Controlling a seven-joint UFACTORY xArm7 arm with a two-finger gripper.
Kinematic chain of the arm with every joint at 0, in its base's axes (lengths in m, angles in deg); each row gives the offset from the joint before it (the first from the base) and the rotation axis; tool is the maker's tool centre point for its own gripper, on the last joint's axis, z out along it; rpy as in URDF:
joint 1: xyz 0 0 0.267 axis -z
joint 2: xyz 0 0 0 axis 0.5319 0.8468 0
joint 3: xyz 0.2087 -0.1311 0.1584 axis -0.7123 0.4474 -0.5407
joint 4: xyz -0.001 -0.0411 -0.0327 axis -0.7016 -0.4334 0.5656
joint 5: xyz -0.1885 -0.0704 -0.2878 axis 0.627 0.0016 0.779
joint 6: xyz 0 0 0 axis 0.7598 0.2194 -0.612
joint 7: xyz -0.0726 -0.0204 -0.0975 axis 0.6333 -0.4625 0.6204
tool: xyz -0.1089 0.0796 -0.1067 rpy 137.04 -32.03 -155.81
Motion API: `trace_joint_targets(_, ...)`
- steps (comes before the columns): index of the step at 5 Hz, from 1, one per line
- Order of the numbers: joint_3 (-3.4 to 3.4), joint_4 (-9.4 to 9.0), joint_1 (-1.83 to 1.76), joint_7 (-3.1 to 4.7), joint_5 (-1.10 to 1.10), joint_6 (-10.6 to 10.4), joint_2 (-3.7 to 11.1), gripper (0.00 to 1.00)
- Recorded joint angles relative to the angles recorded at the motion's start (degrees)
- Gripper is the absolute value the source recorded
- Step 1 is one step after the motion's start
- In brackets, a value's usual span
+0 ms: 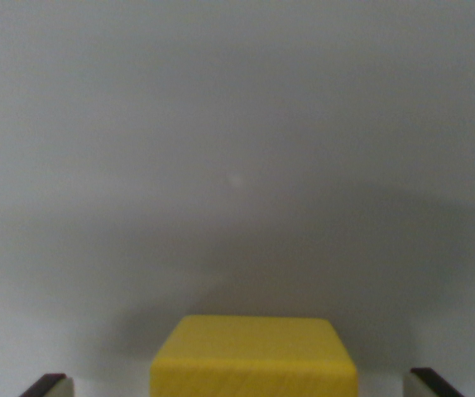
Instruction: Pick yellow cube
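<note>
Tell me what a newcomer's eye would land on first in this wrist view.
The yellow cube grabs attention first, a bright block at the bottom centre against a plain grey surface. Next come the two fingertips poking in at the bottom corners, one on each side of the cube with clear gaps between, so the gripper stands open around it. A soft shadow darkens the surface just behind the cube.

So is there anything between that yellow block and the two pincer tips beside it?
No. In the wrist view, only bare grey surface shows between the yellow cube and each pincer fingertip; neither touches it.
</note>
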Motion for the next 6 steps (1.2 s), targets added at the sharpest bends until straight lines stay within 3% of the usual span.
trace_joint_targets(4, 0.00, -0.04, 0.00, 0.00, 0.00, -0.04, 0.00, 0.00)
trace_joint_targets(5, 0.00, -0.04, 0.00, 0.00, 0.00, -0.04, 0.00, 1.00)
trace_joint_targets(6, 0.00, -0.04, 0.00, 0.00, 0.00, -0.04, 0.00, 1.00)
